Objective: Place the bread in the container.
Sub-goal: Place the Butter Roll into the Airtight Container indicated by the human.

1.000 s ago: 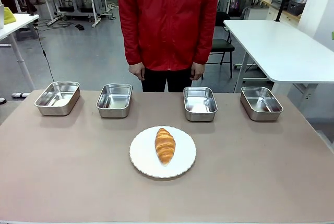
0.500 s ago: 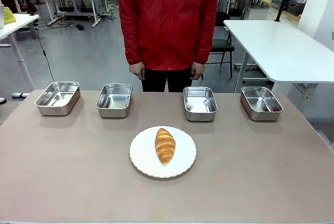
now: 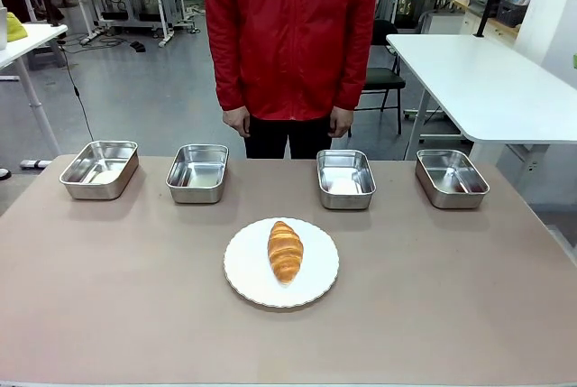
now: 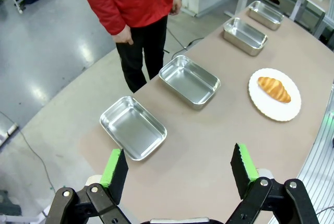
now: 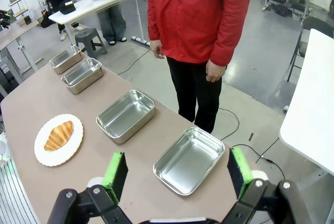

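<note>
The bread (image 3: pixel 285 251) lies lengthwise in the middle of a white scalloped plate (image 3: pixel 248 286) at the centre of the counter (image 3: pixel 433 306), with nothing touching it. Four steel pans stand in a row along the far edge. Seen from the plate they are at 10 o'clock (image 3: pixel 100 169), 11 o'clock (image 3: pixel 198 172), 1 o'clock (image 3: pixel 345 179) and 2 o'clock (image 3: pixel 451 178). All look alike, so which one is the container cannot be told. Bare counter lies between the plate and every pan.

At 12 o'clock a person (image 3: pixel 290 35) in a red jacket stands just behind the far edge, between the two middle pans. Both hands, one (image 3: pixel 236 122) and the other (image 3: pixel 341 122), hang at the person's sides, clear of the counter.

In its own wrist view the left gripper (image 4: pixel 179 153) hangs high above the counter with its green pads spread wide and nothing between them; two pans lie below it and the plate at 2 o'clock. The right gripper (image 5: pixel 177 156) is also spread wide and empty above two pans, with the plate at 9 o'clock.

The counter is a plain, matte grey-brown surface. Around it is a workshop with a glossy grey floor, a white table (image 3: pixel 487 80) at 2 o'clock with a black chair (image 3: pixel 383 80) beside it, more tables further back, and a dark cable (image 3: pixel 81 103) trailing across the floor at 10 o'clock.
</note>
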